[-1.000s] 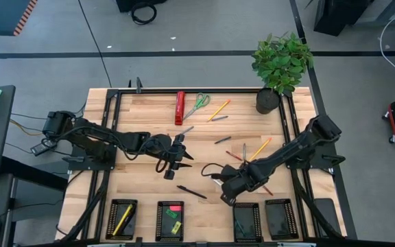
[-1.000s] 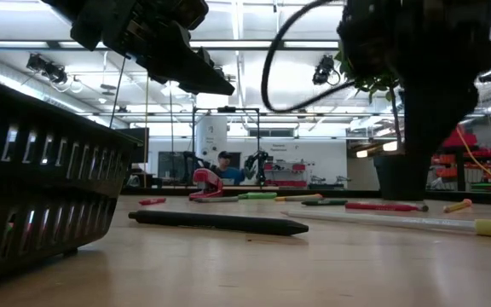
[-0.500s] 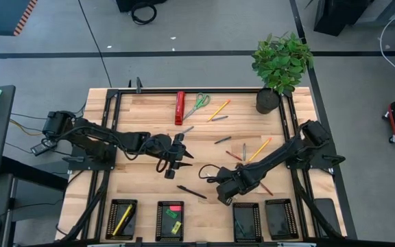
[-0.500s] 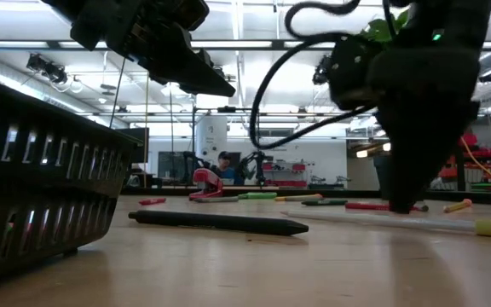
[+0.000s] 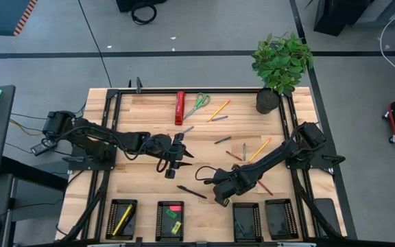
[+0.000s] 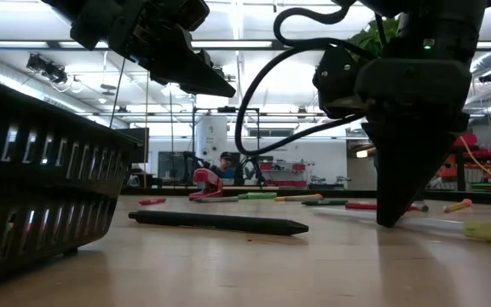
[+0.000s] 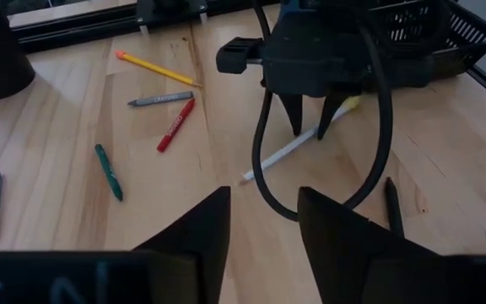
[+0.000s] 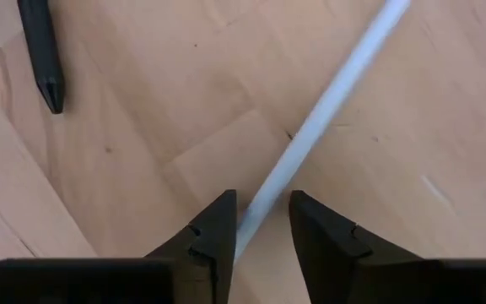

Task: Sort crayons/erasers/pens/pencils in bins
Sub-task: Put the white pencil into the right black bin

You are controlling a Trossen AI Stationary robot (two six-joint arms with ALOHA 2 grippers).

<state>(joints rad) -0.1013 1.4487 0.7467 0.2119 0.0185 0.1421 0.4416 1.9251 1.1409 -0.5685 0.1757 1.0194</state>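
Note:
A whitish pencil [image 7: 289,150] with a yellowish end lies flat on the wooden table near the bins. My right gripper [image 5: 219,195] points down over it, open, tips at the table, one finger [image 8: 218,224] on each side of the pencil [image 8: 310,135]. A black pen [image 5: 192,192] lies just left of it. My left gripper [image 5: 173,165] hovers open above the table's middle, holding nothing. Several black bins stand along the near edge. The leftmost bin [image 5: 113,218] holds a yellow pencil, and the one beside it [image 5: 162,221] holds pink, green and yellow erasers. My right gripper straddles the whitish pencil's shaft [image 8: 264,207] from above, fingers pointing down and lying across it. The pencil lies flat on the table. Whether either finger touches it I cannot tell.
Loose crayons, pens and pencils [image 5: 245,151] lie at the right middle. A red bar-shaped tool [image 5: 180,108], green scissors [image 5: 197,104] and a potted plant [image 5: 280,65] are at the far edge. Two more bins [image 5: 247,221] stand near right. A person [image 6: 226,166] shows far behind.
My right gripper has gone down to the table and a little toward the left edge, coming to stand over the whitish pencil. The pencil and pen have stayed where they were.

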